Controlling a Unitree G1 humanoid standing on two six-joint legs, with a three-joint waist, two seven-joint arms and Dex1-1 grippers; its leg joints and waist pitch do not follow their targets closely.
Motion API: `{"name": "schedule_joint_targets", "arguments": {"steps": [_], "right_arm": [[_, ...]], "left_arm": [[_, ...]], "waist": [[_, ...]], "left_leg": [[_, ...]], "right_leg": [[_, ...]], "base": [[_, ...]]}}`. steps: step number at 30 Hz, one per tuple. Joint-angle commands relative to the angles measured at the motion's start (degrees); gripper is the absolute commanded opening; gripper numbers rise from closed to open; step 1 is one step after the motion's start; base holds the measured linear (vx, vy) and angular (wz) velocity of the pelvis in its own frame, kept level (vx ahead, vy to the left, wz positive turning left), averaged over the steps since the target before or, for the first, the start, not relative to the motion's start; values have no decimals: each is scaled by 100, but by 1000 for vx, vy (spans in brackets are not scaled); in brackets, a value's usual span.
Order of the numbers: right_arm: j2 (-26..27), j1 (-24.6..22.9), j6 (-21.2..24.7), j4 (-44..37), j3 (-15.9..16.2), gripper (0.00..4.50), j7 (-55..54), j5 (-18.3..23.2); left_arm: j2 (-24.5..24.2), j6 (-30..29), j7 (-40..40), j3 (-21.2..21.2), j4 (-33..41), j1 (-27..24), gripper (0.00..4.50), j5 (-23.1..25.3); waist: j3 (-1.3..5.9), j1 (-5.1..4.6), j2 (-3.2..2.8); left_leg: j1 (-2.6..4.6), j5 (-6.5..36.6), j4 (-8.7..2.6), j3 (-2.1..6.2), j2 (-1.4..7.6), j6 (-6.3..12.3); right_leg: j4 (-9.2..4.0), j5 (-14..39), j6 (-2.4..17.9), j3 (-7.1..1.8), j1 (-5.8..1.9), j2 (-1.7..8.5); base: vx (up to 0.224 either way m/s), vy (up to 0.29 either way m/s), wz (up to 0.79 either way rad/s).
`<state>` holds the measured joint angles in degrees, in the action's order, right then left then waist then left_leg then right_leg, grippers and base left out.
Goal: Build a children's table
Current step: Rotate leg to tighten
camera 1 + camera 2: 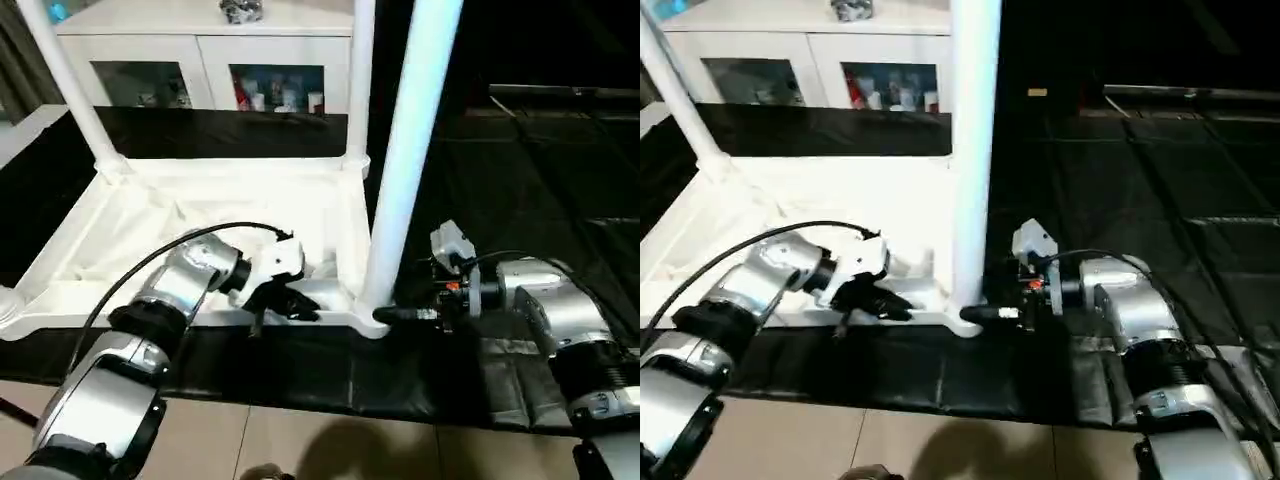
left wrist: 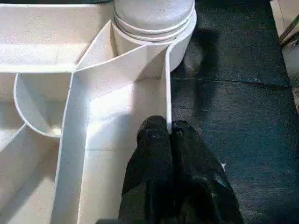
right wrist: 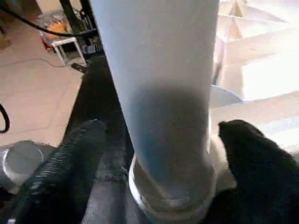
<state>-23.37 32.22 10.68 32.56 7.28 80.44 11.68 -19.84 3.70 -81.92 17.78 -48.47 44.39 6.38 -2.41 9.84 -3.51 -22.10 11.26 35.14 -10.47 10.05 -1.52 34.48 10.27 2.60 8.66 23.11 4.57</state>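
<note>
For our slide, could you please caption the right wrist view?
Right gripper straddles the base of a white table leg seated in its corner socket, fingers apart on either side.

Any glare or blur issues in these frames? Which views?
Left eye view: the tabletop underside is blown out, ribs barely readable, and the near leg looks soft. Right wrist view: the leg is close and out of focus, shaded low down. Left wrist view: ribs read crisply, left gripper dark with little detail.
</note>
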Motion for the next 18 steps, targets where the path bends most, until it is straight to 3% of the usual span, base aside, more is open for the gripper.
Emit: {"name": "schedule_joint_targets", "arguments": {"steps": [1, 18], "right_arm": [[-4, 118, 13, 27, 35, 377, 59, 84], [116, 148, -8, 264, 82, 241, 136, 91]], "left_arm": [[-10, 64, -126, 81, 142, -24, 0, -34], [-46, -27, -14, 98, 256, -85, 0, -7]], "waist": [[444, -10, 88], [448, -12, 64]], "left_leg": [[106, 489, -354, 188, 480, 615], [107, 543, -356, 191, 477, 539]], "right_leg": [[-364, 935, 911, -441, -334, 627], [-357, 868, 929, -447, -341, 630]], "base": [[0, 0, 0], [0, 0, 0]]}}
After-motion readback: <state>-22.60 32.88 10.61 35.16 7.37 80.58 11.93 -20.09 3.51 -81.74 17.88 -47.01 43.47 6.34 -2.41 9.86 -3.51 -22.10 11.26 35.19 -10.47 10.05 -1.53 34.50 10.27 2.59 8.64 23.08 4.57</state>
